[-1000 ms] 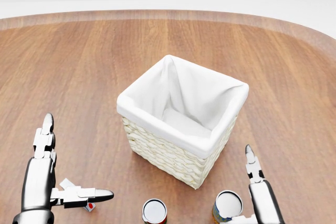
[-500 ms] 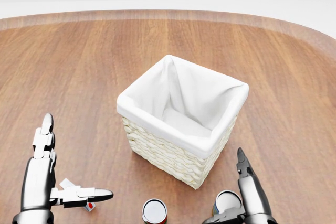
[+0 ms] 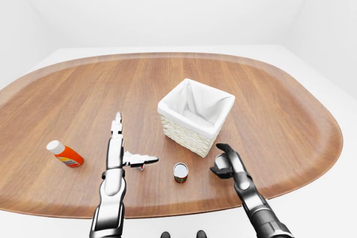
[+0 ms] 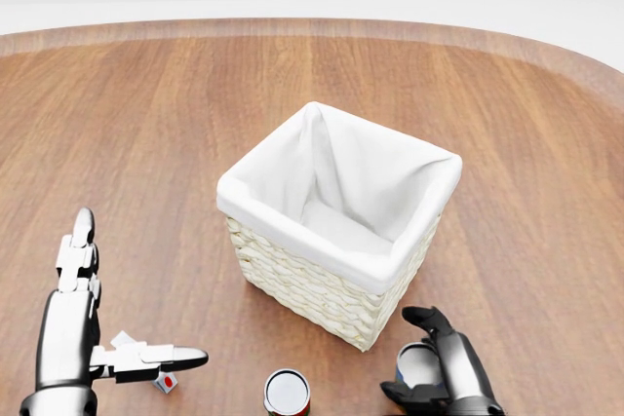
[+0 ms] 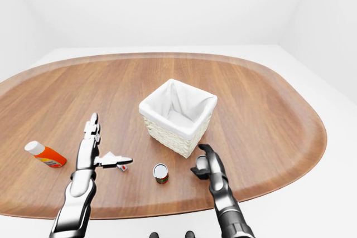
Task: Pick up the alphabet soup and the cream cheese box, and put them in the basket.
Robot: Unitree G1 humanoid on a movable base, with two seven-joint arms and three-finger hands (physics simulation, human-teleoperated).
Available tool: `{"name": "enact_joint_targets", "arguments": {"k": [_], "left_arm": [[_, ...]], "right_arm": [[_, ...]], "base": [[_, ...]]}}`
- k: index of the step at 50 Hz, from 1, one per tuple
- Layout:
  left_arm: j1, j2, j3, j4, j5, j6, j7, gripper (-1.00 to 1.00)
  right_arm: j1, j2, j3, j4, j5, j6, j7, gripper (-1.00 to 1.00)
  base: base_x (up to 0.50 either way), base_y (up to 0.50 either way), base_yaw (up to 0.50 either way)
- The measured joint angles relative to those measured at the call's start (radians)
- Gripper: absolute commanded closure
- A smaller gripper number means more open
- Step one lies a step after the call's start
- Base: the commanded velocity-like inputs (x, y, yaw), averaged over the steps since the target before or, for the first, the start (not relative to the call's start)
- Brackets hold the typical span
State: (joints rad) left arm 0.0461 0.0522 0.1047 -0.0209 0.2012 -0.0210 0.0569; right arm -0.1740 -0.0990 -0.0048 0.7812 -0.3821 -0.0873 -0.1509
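Observation:
The wicker basket (image 4: pixel 292 275) with a white cloth liner stands mid-table, with nothing inside it. Below its right corner in the head view is the alphabet soup can (image 4: pixel 421 369), silver lid up, and my right hand (image 4: pixel 409 353) has its fingers curling round it, not yet shut. Lower left, my left hand (image 4: pixel 122 323) is open, fingers straight and thumb pointing right. A small white box with a red mark (image 4: pixel 166 383), likely the cream cheese box, lies partly hidden under that thumb.
A second can (image 4: pixel 287 393) with a red label stands between the two hands. An orange bottle with a white cap (image 3: pixel 66 155) lies at the left of the wooden table (image 4: pixel 146 114). The table's rounded edge runs far behind both hands.
My right hand's fingers went from straight beside the can to curling round it. The left hand barely moved and stays open. The basket and the middle can are unmoved.

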Motion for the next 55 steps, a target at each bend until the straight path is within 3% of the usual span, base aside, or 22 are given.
{"name": "enact_joint_targets", "arguments": {"k": [1, 16, 32, 37, 55], "left_arm": [[-0.001, 0.000, 0.000, 0.001, 0.000, 0.000, 0.000, -1.00], [-0.006, 0.002, 0.003, 0.000, -0.004, 0.004, 0.004, -1.00], [-0.007, 0.002, 0.004, -0.004, -0.005, 0.007, 0.003, -1.00], [-0.006, 0.002, 0.003, -0.008, -0.005, 0.009, 0.003, -1.00], [-0.006, 0.002, 0.004, -0.004, -0.004, 0.005, 0.005, -1.00]], "right_arm": [[-0.003, 0.001, 0.001, -0.013, 0.003, 0.000, 0.001, 1.00], [0.021, 0.000, -0.005, -0.044, -0.021, 0.013, 0.036, 1.00], [0.162, 0.004, -0.023, -0.274, 0.005, 0.124, 0.066, 1.00], [0.220, 0.007, -0.037, -0.431, -0.010, 0.175, 0.095, 1.00], [0.328, 0.036, -0.135, -1.083, -0.111, 0.175, 0.335, 1.00]], "base": [[0.00, 0.00, 0.00], [0.00, 0.00, 0.00], [0.00, 0.00, 0.00], [0.00, 0.00, 0.00], [0.00, 0.00, 0.00]]}}
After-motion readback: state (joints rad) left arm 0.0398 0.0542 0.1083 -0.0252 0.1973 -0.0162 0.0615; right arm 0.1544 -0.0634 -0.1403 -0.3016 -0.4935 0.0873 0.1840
